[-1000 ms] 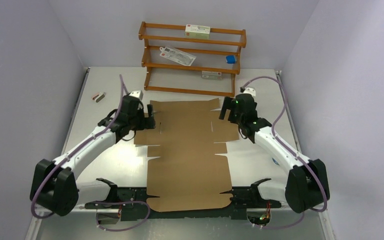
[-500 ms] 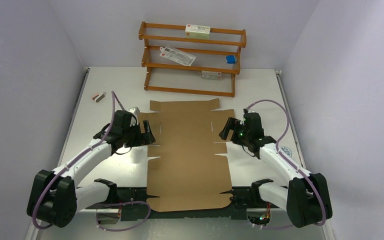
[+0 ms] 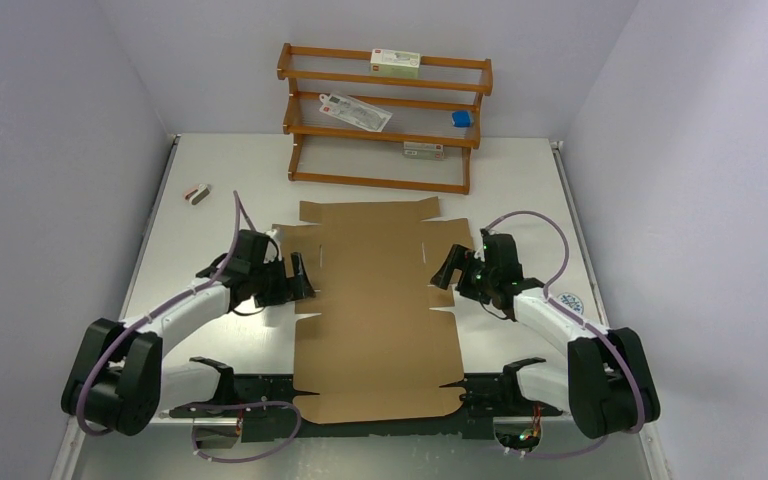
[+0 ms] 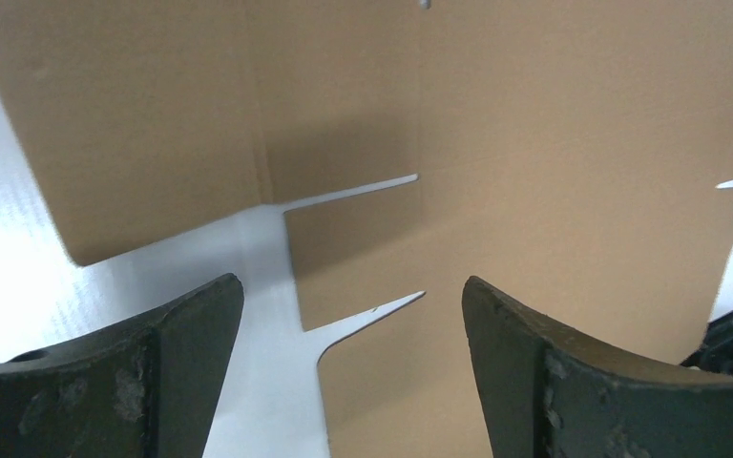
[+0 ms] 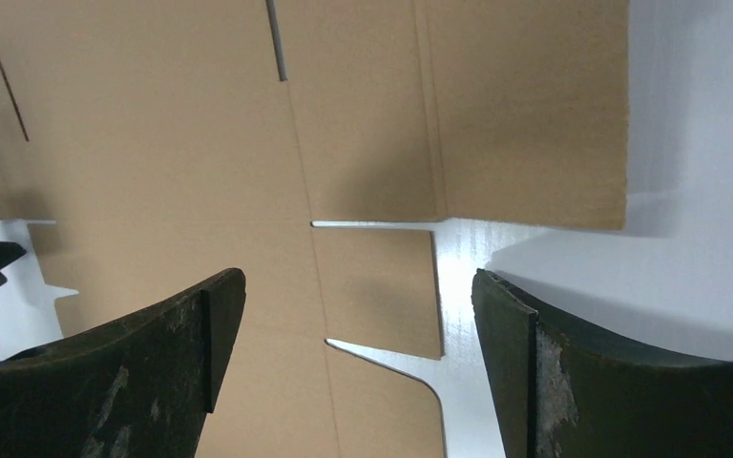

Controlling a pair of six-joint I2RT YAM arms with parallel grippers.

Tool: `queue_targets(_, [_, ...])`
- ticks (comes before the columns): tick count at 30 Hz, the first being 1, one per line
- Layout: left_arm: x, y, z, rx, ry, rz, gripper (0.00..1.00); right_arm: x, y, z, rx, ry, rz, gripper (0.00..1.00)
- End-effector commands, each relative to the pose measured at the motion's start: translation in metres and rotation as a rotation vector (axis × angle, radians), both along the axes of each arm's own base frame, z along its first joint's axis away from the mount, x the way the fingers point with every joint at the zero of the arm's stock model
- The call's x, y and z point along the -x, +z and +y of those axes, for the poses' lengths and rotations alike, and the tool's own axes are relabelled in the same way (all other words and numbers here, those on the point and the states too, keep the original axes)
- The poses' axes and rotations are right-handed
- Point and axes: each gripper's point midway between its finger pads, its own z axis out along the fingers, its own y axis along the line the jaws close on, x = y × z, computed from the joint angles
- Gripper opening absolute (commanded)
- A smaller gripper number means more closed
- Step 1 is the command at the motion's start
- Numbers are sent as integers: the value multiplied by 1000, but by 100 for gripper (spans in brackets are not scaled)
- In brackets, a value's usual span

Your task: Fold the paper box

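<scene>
The paper box (image 3: 375, 300) is a flat brown cardboard sheet with flaps and slots, lying on the table between the arms. My left gripper (image 3: 298, 277) is open at the sheet's left edge, beside a small side flap. In the left wrist view the box (image 4: 534, 191) fills the frame and the open left gripper (image 4: 351, 315) straddles its notched edge. My right gripper (image 3: 444, 270) is open at the sheet's right edge. In the right wrist view the box (image 5: 200, 153) shows and the open right gripper (image 5: 358, 315) straddles a small flap.
An orange-brown wooden rack (image 3: 385, 115) stands at the back with small white cartons (image 3: 395, 63) and a blue item (image 3: 461, 118). A small object (image 3: 196, 194) lies at the far left. Grey walls close in both sides.
Both arms drew back toward the near edge along the sheet's sides, from its far flaps to the middle notches. The sheet stays flat. Both grippers stay open.
</scene>
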Motion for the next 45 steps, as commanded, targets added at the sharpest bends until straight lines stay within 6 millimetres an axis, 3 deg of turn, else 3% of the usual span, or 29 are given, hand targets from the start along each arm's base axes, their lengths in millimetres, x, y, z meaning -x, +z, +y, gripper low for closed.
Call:
queue_targets(1, [-2, -1, -12, 71, -31, 1, 90, 3, -6, 4, -32, 10, 22, 93])
queue_targets(6, [2, -3, -20, 118, -54, 17, 90, 6, -2, 13, -80, 35, 27, 93])
queue_targets(15, [5, 13, -39, 231, -100, 13, 88, 6, 13, 24, -143, 66, 10, 91])
queue_targets(24, [0, 29, -40, 246, -99, -26, 86, 2, 35, 32, -191, 90, -39, 89])
queue_targets(30, [-7, 22, -13, 84, -21, -49, 86, -5, 23, 5, -30, 14, -49, 89])
queue_targets(33, [-9, 14, -7, 52, 7, -44, 87, -7, 20, 0, 9, 14, -52, 89])
queue_targets(39, [-14, 1, 1, 22, 80, -37, 85, -9, 9, 3, 35, 27, -39, 89])
queue_targets(45, [-26, 10, 44, -124, 312, -116, 88, -5, -1, 15, 23, 65, -27, 89])
